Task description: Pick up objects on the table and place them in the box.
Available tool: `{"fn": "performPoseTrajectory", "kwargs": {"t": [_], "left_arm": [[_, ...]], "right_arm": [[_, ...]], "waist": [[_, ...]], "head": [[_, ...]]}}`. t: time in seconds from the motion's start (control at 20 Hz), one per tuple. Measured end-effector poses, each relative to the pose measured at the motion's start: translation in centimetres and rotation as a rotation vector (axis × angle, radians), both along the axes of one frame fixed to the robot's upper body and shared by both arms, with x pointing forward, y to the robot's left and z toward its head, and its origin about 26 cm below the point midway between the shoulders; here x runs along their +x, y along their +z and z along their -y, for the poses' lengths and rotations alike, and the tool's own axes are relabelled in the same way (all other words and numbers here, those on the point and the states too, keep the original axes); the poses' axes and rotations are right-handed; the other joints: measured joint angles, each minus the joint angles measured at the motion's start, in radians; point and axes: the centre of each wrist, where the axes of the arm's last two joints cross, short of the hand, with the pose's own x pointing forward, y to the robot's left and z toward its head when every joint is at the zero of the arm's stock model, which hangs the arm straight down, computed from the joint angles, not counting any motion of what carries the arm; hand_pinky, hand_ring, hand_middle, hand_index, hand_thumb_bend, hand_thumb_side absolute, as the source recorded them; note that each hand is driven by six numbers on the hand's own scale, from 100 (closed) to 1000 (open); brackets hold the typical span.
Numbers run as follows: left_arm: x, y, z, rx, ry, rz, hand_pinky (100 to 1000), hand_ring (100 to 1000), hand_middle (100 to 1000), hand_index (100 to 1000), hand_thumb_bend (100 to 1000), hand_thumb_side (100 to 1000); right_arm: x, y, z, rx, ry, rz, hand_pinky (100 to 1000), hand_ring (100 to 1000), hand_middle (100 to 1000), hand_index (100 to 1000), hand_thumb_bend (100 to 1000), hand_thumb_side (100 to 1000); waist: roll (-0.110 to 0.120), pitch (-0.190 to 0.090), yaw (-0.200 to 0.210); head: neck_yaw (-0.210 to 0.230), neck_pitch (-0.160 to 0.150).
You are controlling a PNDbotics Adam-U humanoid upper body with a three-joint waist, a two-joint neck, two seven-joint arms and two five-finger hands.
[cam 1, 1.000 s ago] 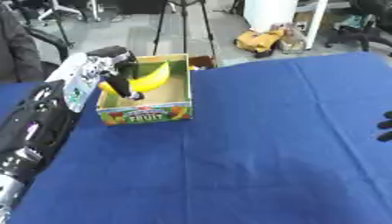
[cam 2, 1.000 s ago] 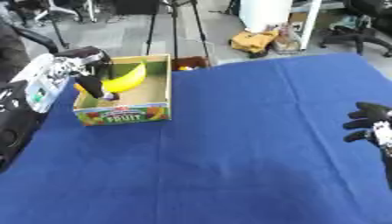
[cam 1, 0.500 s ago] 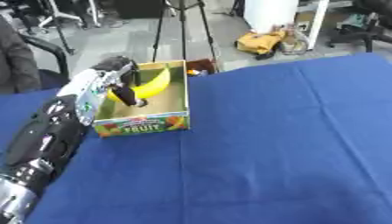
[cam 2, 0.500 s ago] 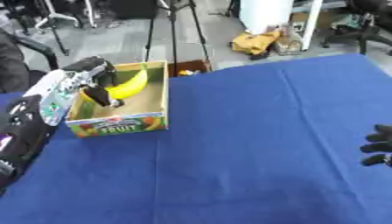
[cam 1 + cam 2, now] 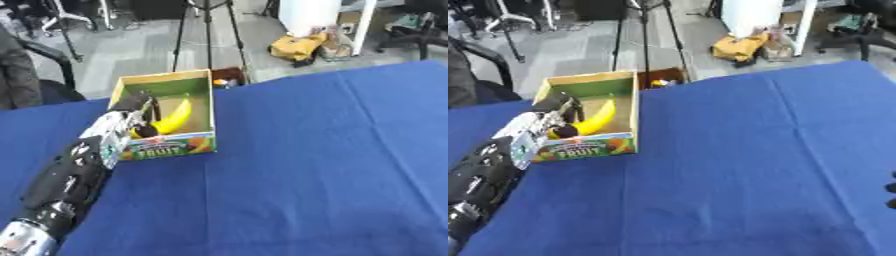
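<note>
A yellow banana (image 5: pixel 178 117) lies inside the open cardboard fruit box (image 5: pixel 166 146), which stands on the blue table at the back left. My left hand (image 5: pixel 133 111) reaches into the box from its left side. Its fingers and thumb are curled round the banana's lower end. The arm (image 5: pixel 70 180) runs down to the lower left corner. Of my right hand (image 5: pixel 892 190), only dark fingertips show at the right edge of the right eye view, spread apart and holding nothing, far from the box.
The blue cloth (image 5: pixel 332 165) covers the whole table. Beyond the far edge stand a tripod (image 5: pixel 208 30), office chairs and a yellow bag (image 5: pixel 296 47) on the floor. A small orange thing (image 5: pixel 220 82) shows just behind the box.
The camera has shifted, so the box sits lower in the picture. The banana has gone from higher up in my left hand to lying low in the box. My right hand has slipped almost out of view.
</note>
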Motion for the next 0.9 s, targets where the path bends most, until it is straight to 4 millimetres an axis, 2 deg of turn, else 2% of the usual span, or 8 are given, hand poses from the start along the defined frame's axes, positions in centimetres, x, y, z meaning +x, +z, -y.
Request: {"fn": "performPoseTrajectory", "kwargs": {"t": [0.05,0.1,0.15,0.2,0.25,0.4,0.7,0.9], "left_arm": [[0.0,-0.1,-0.2,0.002,0.001,-0.004,590,579,510,617,808,277],[-0.1,-0.6,-0.4,0.002,0.002,-0.015,615,604,546,659,904,329],[-0.2,-0.7,-0.5,0.002,0.000,-0.019,641,633,579,694,980,349],[-0.2,-0.8,-0.5,0.003,-0.003,-0.021,655,646,591,707,1000,354],[-0.2,-0.8,-0.5,0.004,-0.008,-0.020,702,710,647,757,1000,379],[-0.2,-0.6,-0.4,0.012,-0.020,-0.003,745,764,701,802,1000,434],[-0.5,0.7,0.4,0.022,-0.057,0.105,753,775,704,798,1000,462],[-1.0,2.7,1.0,0.011,-0.106,0.195,751,765,675,780,1000,450]], "right_arm": [[0.0,0.0,0.0,0.000,0.000,0.000,505,617,620,775,100,746],[0.0,0.0,0.0,0.001,0.000,0.000,505,617,620,775,100,746],[0.0,0.0,-0.1,0.003,0.001,0.000,505,617,620,775,100,746],[0.0,-0.1,-0.1,0.005,0.001,0.000,505,617,620,775,100,746],[0.0,-0.1,-0.1,0.005,0.001,0.000,505,617,620,776,100,745],[0.0,-0.1,-0.1,0.005,0.004,0.001,505,617,621,776,100,744],[-0.1,-0.3,-0.1,0.008,0.004,-0.005,505,617,621,775,100,742],[-0.3,-0.8,0.1,0.015,-0.005,-0.019,505,617,619,775,100,741]], "waist": [[-0.002,0.000,-0.001],[-0.003,0.002,-0.001],[-0.005,0.003,-0.001],[-0.008,0.002,-0.001],[-0.009,0.002,0.000],[-0.013,-0.004,0.007],[-0.026,-0.035,0.030],[-0.033,-0.068,0.059]], "head": [[0.002,0.000],[0.003,0.000],[0.004,0.000],[0.004,0.000],[0.005,0.000],[0.004,0.000],[-0.002,0.002],[-0.017,0.024]]}}
